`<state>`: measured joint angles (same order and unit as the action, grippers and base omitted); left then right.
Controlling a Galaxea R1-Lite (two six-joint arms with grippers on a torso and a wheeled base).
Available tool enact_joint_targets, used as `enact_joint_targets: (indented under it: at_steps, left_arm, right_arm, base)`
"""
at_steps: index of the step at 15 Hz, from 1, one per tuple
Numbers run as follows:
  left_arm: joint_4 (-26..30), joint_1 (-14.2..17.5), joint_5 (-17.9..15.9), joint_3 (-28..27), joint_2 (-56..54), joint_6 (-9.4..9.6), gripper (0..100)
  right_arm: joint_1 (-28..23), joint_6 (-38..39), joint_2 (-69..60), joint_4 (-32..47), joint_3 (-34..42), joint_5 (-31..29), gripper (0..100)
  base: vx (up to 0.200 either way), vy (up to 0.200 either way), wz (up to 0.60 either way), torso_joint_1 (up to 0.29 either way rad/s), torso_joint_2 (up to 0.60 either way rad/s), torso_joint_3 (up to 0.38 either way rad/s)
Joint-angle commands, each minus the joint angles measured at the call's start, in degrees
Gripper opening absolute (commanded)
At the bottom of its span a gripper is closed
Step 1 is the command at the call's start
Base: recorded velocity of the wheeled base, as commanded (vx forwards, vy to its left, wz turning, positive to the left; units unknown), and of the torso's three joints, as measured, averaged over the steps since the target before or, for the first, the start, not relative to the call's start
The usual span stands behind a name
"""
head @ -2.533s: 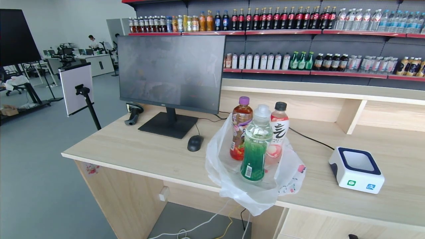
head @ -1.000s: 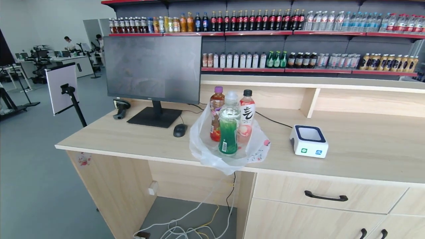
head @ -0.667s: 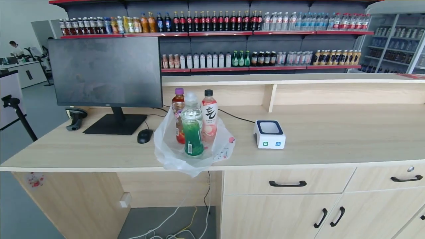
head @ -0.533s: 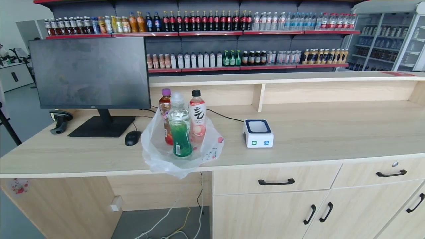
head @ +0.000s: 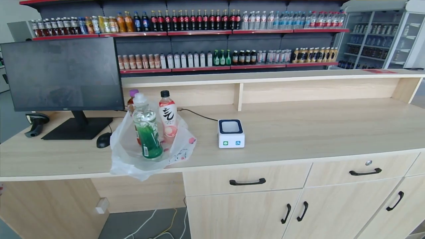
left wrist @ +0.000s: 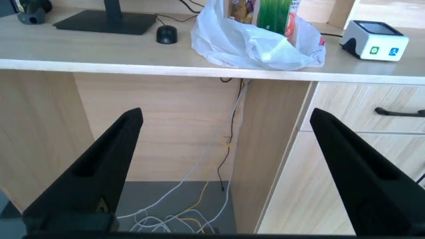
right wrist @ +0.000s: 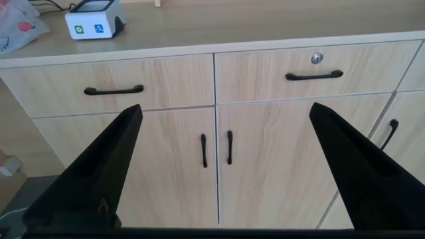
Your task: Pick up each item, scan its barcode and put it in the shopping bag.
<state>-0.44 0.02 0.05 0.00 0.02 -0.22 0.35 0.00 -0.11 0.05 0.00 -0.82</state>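
on the far left of the wooden counter (head: 298, 132), a black handheld scanner (head: 35, 120) lying beside the stand of a dark monitor (head: 63, 74). next, a black mouse (head: 104, 140) just beside the monitor stand and near the bag. then the shopping bag (head: 123, 159), thin clear-white plastic slumped low around three upright bottles and drooping over the counter's front edge. inside it: a green bottle (head: 147, 132) with a clear cap at the front, a purple-capped bottle (head: 133, 94) mostly hidden behind it, and a pink bottle (head: 167, 116) with a black cap to their right, all close together. further right, apart from the bag, a small white scanner box (head: 231, 133) with a dark-rimmed top window, a black cable running from behind it toward the bag. behind the counter, red shelves (head: 199, 33) lined with drinks. left gripper (left wrist: 226, 119) low, facing the open counter front beneath the bag, fingers spread wide with nothing between them. right gripper (right wrist: 226, 113) low, facing the drawers and cupboard doors (right wrist: 219, 153), likewise spread wide and holding nothing.
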Motion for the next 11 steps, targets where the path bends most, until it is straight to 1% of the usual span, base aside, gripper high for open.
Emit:
enact_joint_targets:
  at_steps: [1, 3, 7, 11]
  left_arm:
    - [0.0, -0.02, 0.04, 0.0, -0.02, -0.04, 100]
    - [0.0, -0.02, 0.04, 0.0, -0.02, -0.13, 100]
    - [0.0, -0.02, 0.04, 0.0, -0.02, -0.13, 100]
    - [0.0, -0.02, 0.04, 0.0, -0.02, -0.04, 100]
  right_arm:
    - [0.0, 0.0, 0.11, -0.05, 0.0, -0.06, 100]
    - [0.09, -0.09, 0.11, -0.05, 0.0, 0.03, 100]
    - [0.09, -0.09, 0.11, -0.05, 0.0, 0.03, 100]
    - [0.0, 0.0, 0.11, 0.04, 0.0, 0.03, 100]
  base:
    - [0.0, 0.0, 0.0, 0.0, 0.0, 0.0]
    - [0.0, 0.0, 0.0, 0.0, 0.0, 0.0]
    - [-0.2, 0.0, 0.0, 0.017, 0.01, 0.001]
    - [0.0, 0.0, 0.0, 0.0, 0.0, 0.0]
